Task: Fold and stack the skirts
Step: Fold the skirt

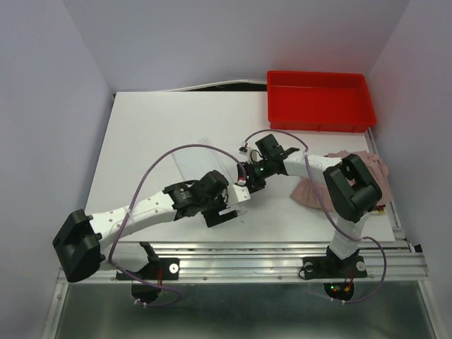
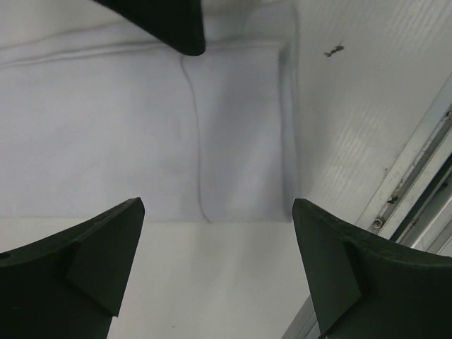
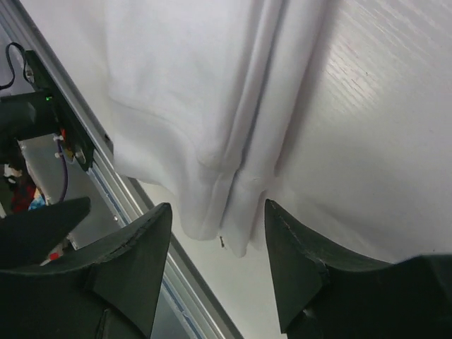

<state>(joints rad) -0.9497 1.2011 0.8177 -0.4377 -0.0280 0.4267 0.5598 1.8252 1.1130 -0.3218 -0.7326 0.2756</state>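
The pale grey-white skirt (image 1: 208, 159) lies folded flat mid-table, faint against the white top. In the left wrist view this skirt (image 2: 141, 141) fills the upper half, its folded edge just ahead of my left gripper (image 2: 217, 206), which is open wide over bare table. My right gripper (image 3: 217, 207) is open too, and a bunched corner of the white skirt (image 3: 205, 106) reaches down between its fingertips without being pinched. From above, the left gripper (image 1: 229, 212) and right gripper (image 1: 246, 180) stand close together at the cloth's near right side. The dusty pink skirt (image 1: 308, 191) lies crumpled at the right, partly under the right arm.
A red plastic tray (image 1: 318, 127) stands at the back right corner. A metal rail (image 1: 268, 247) runs along the table's near edge, close to both grippers. A dark finger of the right gripper (image 2: 162, 21) juts into the top of the left wrist view.
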